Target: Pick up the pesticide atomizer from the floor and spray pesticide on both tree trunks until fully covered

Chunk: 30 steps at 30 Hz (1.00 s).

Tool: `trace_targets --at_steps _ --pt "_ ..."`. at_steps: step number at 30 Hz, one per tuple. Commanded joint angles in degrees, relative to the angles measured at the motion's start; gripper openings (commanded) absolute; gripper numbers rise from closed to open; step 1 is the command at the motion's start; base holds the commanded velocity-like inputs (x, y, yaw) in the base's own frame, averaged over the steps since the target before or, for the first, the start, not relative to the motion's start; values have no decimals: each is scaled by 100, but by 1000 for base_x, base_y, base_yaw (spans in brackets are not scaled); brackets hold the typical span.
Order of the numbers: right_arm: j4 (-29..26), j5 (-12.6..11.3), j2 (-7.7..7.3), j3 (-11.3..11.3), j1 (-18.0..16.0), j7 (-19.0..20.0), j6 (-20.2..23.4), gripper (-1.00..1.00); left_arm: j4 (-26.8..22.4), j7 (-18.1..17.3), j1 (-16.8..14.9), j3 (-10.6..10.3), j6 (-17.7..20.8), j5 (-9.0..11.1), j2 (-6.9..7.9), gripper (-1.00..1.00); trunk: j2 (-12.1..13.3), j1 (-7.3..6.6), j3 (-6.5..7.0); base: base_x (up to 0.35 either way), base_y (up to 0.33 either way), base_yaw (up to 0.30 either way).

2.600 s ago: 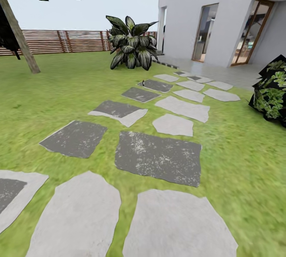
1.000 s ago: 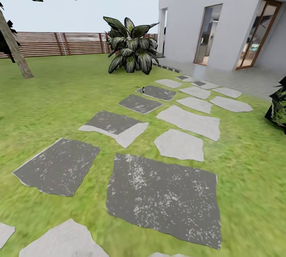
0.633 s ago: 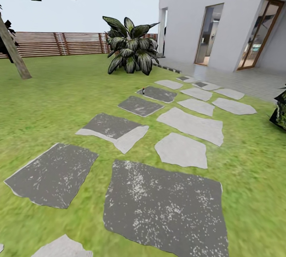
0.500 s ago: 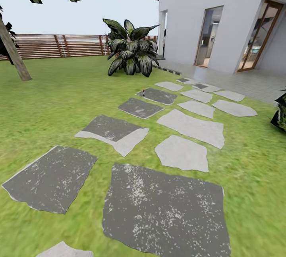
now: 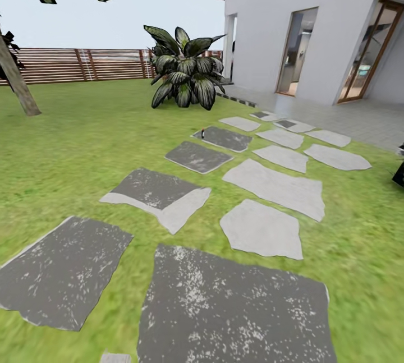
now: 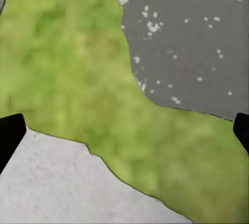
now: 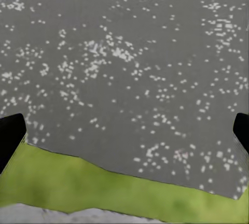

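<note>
1. The garden lawn (image 5: 73,144) is green grass, crossed by a path of irregular stepping stones (image 5: 272,186) in pale grey and dark speckled grey.
2. A brown horizontal-slat fence (image 5: 84,64) closes the far side of the lawn.
3. A white house (image 5: 314,21) with tall glazed doors stands at the far right, with a paved terrace (image 5: 359,119) along its foot.
4. A broad-leaved bush (image 5: 185,68) stands near the house corner, in front of the fence.
5. A leaning tree trunk (image 5: 18,87) rises at the far left, with foliage overhead.
6. The pesticide atomizer (image 5: 202,133), a tiny dark item with a red part, stands upright on the left edge of a far dark stone (image 5: 224,138), well ahead on the path.
7. Left pincer (image 6: 124,130): two dark fingertips (image 6: 9,136) show at opposite edges of the left wrist view, spread wide, nothing between them; below lie grass, a pale stone and a dark stone.
8. Right pincer (image 7: 124,130): fingertips (image 7: 10,133) likewise spread apart and empty, above a dark speckled stone (image 7: 129,68) bordered by grass.
</note>
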Motion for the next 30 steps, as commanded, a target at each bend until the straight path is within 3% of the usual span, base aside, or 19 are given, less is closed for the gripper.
trace_targets --at_steps 1,30 --pt "0 0 -1 0 0 0 0 100 0 0 0 0 0 -1 0 100 0 0 0 339 0 0" --pt "24 9 -9 -1 0 9 0 100 0 0 0 0 0 -1 0 100 0 0 0 339 0 0"
